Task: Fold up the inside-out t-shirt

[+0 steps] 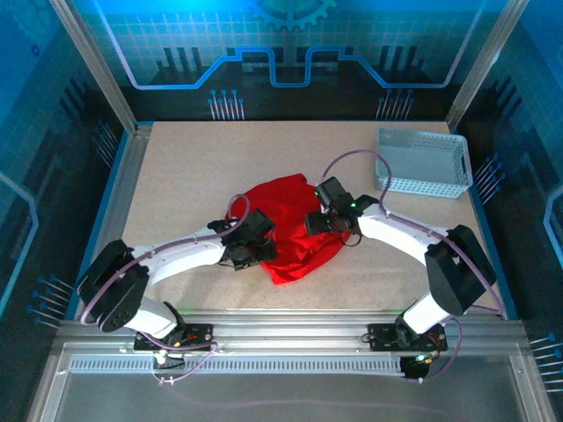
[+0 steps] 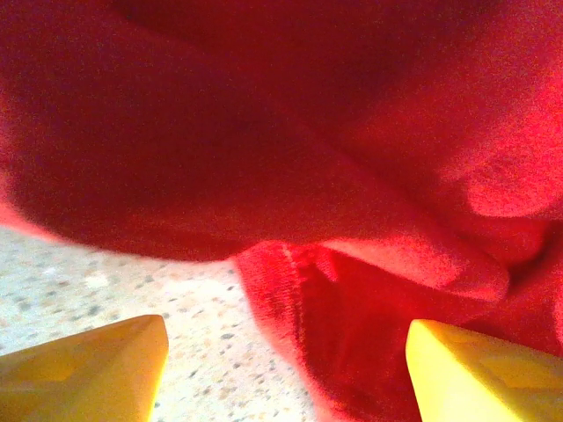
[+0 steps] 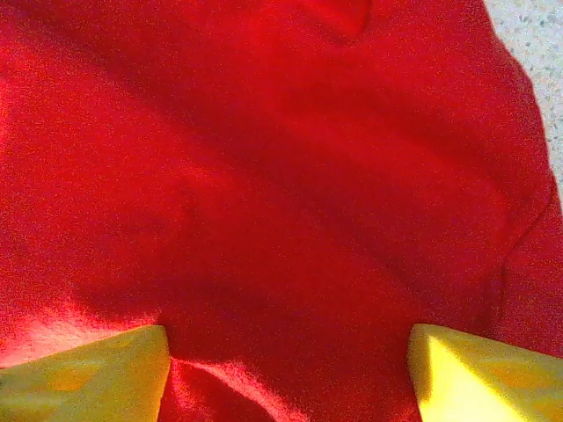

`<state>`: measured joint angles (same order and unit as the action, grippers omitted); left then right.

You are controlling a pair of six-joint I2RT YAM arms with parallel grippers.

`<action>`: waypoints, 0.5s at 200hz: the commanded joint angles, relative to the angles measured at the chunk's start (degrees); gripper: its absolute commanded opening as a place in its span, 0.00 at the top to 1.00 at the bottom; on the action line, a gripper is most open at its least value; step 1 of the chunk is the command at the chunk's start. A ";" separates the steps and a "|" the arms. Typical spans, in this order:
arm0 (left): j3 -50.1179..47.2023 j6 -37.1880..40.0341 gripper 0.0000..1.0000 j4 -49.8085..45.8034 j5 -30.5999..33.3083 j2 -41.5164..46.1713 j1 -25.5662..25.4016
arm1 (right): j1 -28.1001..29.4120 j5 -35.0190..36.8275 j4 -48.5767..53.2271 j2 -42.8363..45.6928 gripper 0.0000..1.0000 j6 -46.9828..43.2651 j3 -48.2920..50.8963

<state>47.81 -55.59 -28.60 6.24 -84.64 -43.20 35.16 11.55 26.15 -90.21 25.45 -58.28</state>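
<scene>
The inside-out t-shirt (image 1: 286,207) is seen from the top camera as a bunched, crumpled red heap near the middle of the desk (image 1: 193,167), slightly towards 6 o'clock of the desk's centre. It is not laid flat; folds and ridges are visible across it.

The left arm (image 1: 176,255) is reached in from 8 o'clock, and the left jaws are placed at the heap's 9 o'clock edge. In the left wrist view the two yellow fingertips (image 2: 88,369) are held wide apart at 7 and 5 o'clock of the frame. Speckled desk (image 2: 106,281) and a stitched hem of the t-shirt (image 2: 308,132) lie between them; nothing is pinched, so the left jaws are spread and empty. The fingertip at 5 o'clock is set against the red cloth; whether it touches cannot be told.

The right arm (image 1: 413,233) is curved in from 4 o'clock, and the right jaws are positioned over the heap's 3 o'clock side. In the right wrist view the yellow fingertips (image 3: 88,374) are likewise parted widely over the t-shirt (image 3: 290,176), with loose cloth lying between them and no fold gripped. A sliver of desk (image 3: 537,26) is visible at 1 o'clock of that frame.

A light blue mesh basket (image 1: 427,186) is stood at 2 o'clock of the desk, well apart from the t-shirt.
</scene>
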 commanded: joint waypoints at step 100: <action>1.73 5.51 0.94 6.37 -2.73 -5.39 4.13 | -3.57 1.63 2.72 -2.06 0.97 1.32 -2.75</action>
<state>47.83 -53.41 -21.54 3.14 -90.87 -41.76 32.80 12.14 27.16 -94.41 26.55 -60.77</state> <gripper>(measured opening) 0.120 0.084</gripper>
